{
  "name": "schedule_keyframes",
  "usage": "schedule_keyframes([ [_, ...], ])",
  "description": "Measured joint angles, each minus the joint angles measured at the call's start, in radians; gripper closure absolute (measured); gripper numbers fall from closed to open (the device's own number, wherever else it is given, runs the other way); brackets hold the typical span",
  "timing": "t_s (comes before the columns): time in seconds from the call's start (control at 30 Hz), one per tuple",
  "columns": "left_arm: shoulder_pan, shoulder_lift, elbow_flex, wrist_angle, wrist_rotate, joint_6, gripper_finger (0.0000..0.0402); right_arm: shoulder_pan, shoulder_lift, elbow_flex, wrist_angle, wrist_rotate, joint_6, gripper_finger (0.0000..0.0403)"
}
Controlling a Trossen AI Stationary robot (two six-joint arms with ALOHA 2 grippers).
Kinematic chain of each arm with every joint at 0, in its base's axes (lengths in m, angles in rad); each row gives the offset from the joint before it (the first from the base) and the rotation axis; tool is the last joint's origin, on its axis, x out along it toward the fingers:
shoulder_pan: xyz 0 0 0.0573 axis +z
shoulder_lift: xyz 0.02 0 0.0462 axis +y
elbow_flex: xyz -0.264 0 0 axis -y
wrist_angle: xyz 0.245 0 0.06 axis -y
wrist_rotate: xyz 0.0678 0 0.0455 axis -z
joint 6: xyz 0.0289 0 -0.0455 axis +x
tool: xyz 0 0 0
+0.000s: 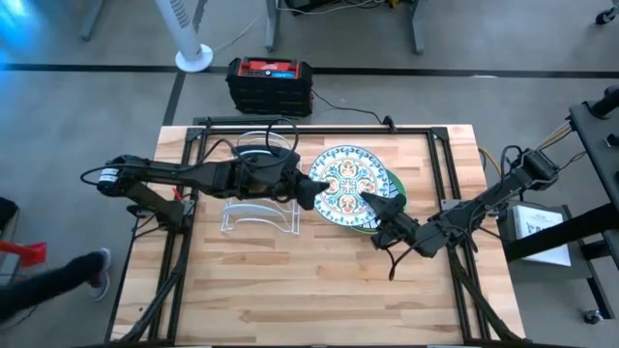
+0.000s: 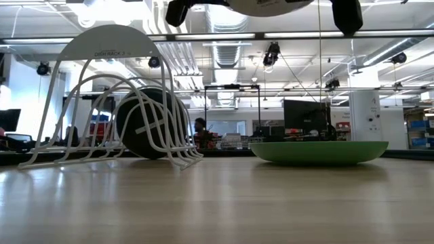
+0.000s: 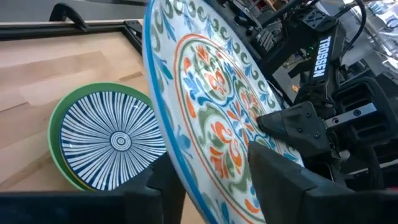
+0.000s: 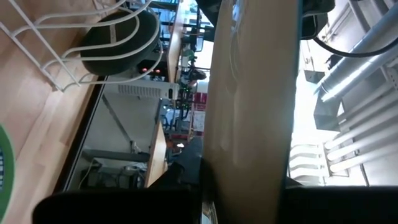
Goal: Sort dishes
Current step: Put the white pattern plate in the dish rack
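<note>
The yellowish patterned plate (image 1: 346,184) hangs in the air between both grippers, high above the table (image 2: 271,5). My left gripper (image 1: 311,188) is opening around its left rim. My right gripper (image 1: 382,208) is shut on its near right rim. Below it, the white plate with blue lines (image 3: 115,140) lies in the light green plate (image 3: 62,118), which rests on the table (image 2: 319,150). The dark teal plate (image 2: 146,125) stands on edge in the white wire rack (image 2: 115,102). My left gripper has the patterned plate's left rim (image 3: 180,180) loose between its two opening fingers, one on the painted face and one under it. The fingers come about level from the table's left. The plate is lifted clear of the stack below. My right gripper pinches the plate's near right rim (image 1: 372,205), one finger on the painted face (image 3: 298,124) and one against the pale underside (image 4: 249,149). The fingers come from the table's right and near side. The plate is clear of the table.
The wire rack (image 1: 256,208) stands left of the plates, under my left arm. A black and red box (image 1: 269,82) sits beyond the table's far edge. Bare wood (image 1: 309,280) lies along the near side. A person's foot (image 1: 97,271) shows on the floor at the left.
</note>
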Motion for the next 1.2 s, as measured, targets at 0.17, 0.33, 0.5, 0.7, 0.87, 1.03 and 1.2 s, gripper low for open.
schedule_keyframes([
  [0.17, 0.0, -0.005, 0.0, -0.016, 0.001, 0.047, 0.0223, 0.0, 0.001, 0.0, -0.002, -0.007, 0.032, 0.0377],
  [0.33, 0.0, -0.006, 0.0, -0.029, 0.0, 0.101, 0.0216, 0.0, 0.001, 0.0, -0.005, -0.008, 0.054, 0.0377],
  [0.5, 0.0, -0.007, 0.0, -0.051, -0.002, 0.161, 0.0216, 0.0, -0.002, -0.001, -0.012, -0.007, 0.103, 0.0377],
  [0.7, 0.0, -0.009, 0.001, -0.053, -0.004, 0.192, 0.0215, 0.001, -0.004, -0.001, -0.012, -0.007, 0.113, 0.0377],
  [0.87, 0.001, -0.01, 0.004, -0.053, -0.006, 0.175, 0.0215, 0.001, -0.009, -0.001, -0.012, -0.009, 0.156, 0.0377],
  [1.03, 0.005, -0.011, 0.015, -0.06, -0.002, 0.162, 0.0206, 0.001, -0.012, -0.001, -0.007, -0.01, 0.173, 0.0377],
  [1.2, 0.005, -0.011, 0.037, -0.071, 0.001, 0.161, 0.0176, 0.002, -0.015, -0.001, 0.003, 0.001, 0.188, 0.0377],
])
